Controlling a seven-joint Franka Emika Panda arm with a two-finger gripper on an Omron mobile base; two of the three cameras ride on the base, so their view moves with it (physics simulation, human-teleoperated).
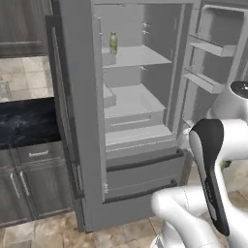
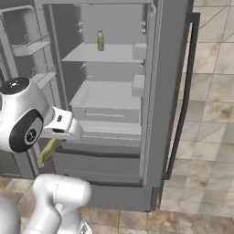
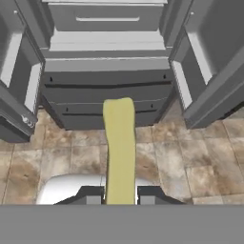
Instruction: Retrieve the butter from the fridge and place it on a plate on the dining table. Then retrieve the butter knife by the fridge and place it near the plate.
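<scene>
Butter (image 3: 119, 147): olive-yellow, plain. Fridge (image 1: 82, 145): grey, pale grey shelves, dark bar handles. Bottle (image 1: 113, 42) at 12 o'clock: pale green. Floor (image 2: 210, 91): mottled beige tile. Counter (image 1: 26, 121): black marbled.

Counts around the open grey fridge

One tall grey French-door fridge (image 1: 87, 145) stands with both of its two upper doors swung open and two drawers with dark bar handles below. One upright pale green bottle (image 1: 113, 42) sits on the top shelf. One elongated olive-yellow butter bar (image 3: 119, 147) shows between the two dark finger tips (image 3: 90, 195) of the one two-finger gripper (image 3: 120, 196).
</scene>
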